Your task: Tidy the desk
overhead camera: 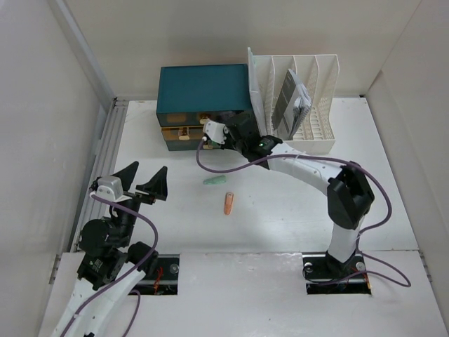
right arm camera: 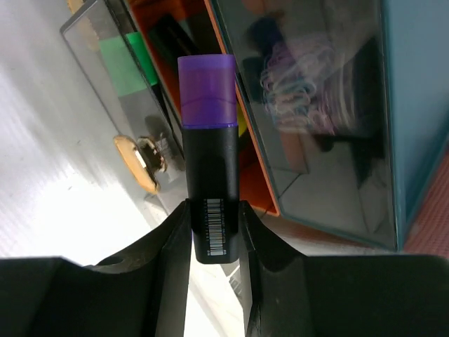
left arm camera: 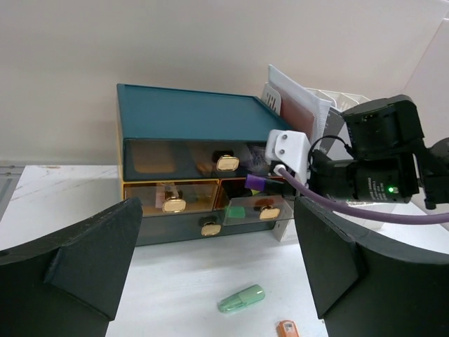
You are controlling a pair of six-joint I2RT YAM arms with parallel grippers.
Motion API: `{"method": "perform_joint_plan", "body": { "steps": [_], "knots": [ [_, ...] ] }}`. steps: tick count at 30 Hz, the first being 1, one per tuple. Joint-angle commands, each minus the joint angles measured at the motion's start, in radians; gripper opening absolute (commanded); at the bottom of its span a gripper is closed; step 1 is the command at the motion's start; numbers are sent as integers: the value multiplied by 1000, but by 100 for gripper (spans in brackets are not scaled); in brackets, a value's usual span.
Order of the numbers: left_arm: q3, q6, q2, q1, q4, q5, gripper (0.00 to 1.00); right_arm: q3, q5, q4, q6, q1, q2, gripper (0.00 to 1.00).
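Note:
The desk (overhead camera: 280, 217) is a white tabletop with white walls. My right gripper (right arm camera: 214, 239) is shut on a black highlighter with a purple cap (right arm camera: 208, 161), holding it at the open right-hand middle drawer (left arm camera: 256, 207) of the teal drawer box (overhead camera: 203, 88). In the top view the right gripper (overhead camera: 209, 139) is at the box's front. The highlighter's cap also shows in the left wrist view (left arm camera: 256, 182). My left gripper (overhead camera: 144, 184) is open and empty over the left of the desk, facing the box (left arm camera: 186, 116).
A pale green capped item (overhead camera: 213, 180) and a small orange item (overhead camera: 229, 203) lie on the desk mid-table; both show in the left wrist view, green (left arm camera: 240, 298) and orange (left arm camera: 286, 328). A white slotted file rack (overhead camera: 302, 105) with papers stands right of the box.

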Motion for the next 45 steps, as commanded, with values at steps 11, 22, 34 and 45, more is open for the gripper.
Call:
{"method": "perform_joint_plan", "body": {
  "steps": [11,22,34,45],
  "knots": [
    [-2,10,6,2,61,13,87,97,59,72,-32,-21,25,22],
    [-2,10,-3,2,61,13,88,97,59,72,-23,-21,25,51],
    [-2,20,-3,2,61,13,88,93,-347,-118,34,-42,-75,0],
    [-2,20,-3,2,61,13,88,263,-577,-315,60,-105,112,0]
  ]
}}
